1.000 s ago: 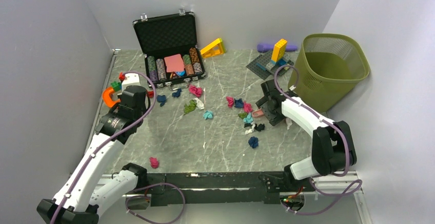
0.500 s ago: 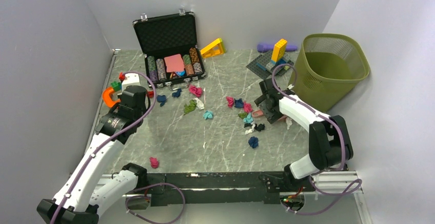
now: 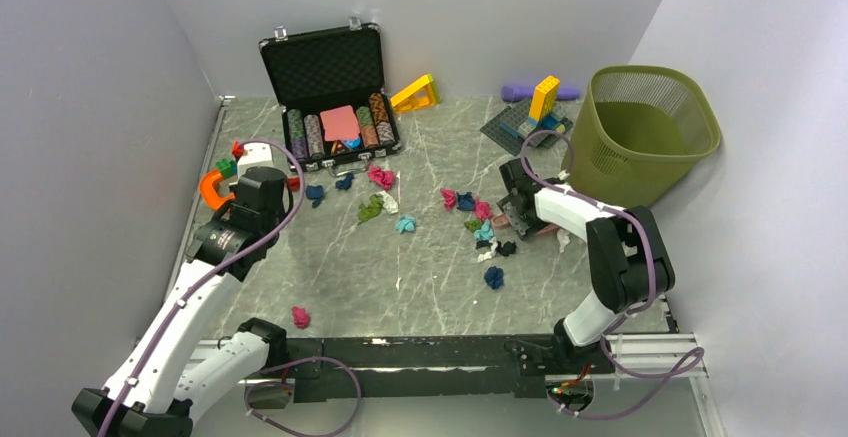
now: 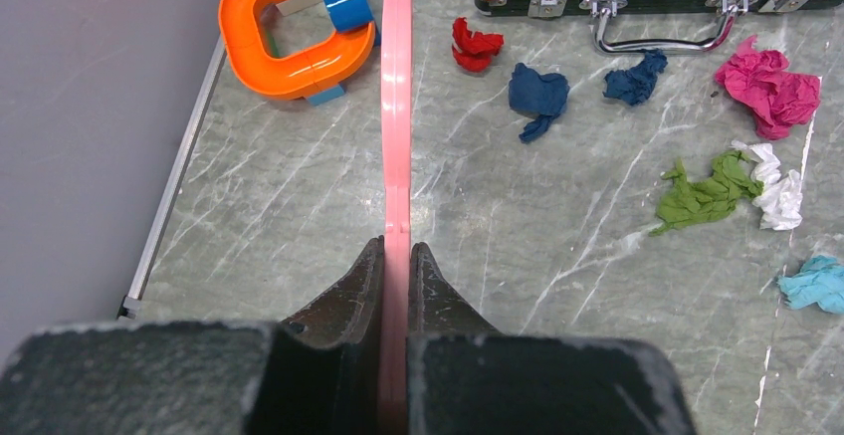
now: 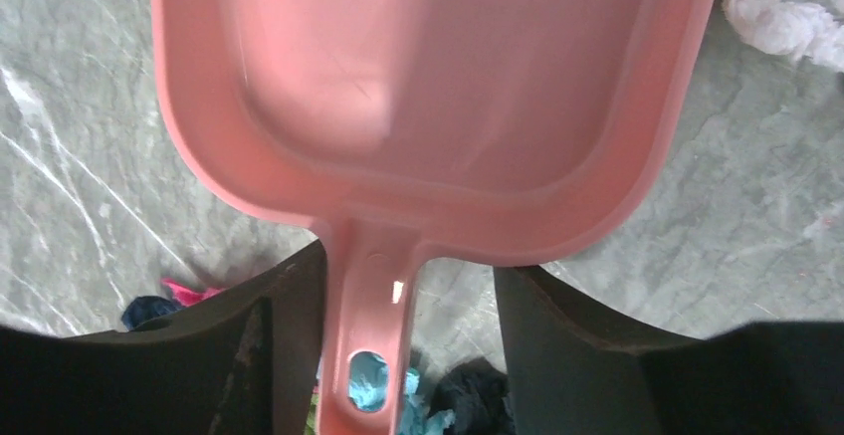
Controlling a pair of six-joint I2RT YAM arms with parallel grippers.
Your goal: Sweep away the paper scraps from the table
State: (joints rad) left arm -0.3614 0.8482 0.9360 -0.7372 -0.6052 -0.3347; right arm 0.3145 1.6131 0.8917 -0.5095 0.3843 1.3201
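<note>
The left gripper is clamped tight on the thin handle of a pink brush, which runs straight out over the left side of the table, its far end beside an orange curved piece stacked with green and blue blocks. The right gripper has its jaws spread to either side of the handle of a pink dustpan. One jaw is against the handle and a gap shows at the other, so it is not gripping. The pan lies on the stone, right of centre.

The paper scraps lie loose across the middle of the grey veined table. One group in magenta, blue, green and white sits just near of the open poker chip case. Another group is bunched just left of the dustpan. A lone magenta wad lies close to the near edge. An olive mesh bin stands in the far right corner, with a grey block plate to its left. Pale lavender walls close in the left, far and right sides.
</note>
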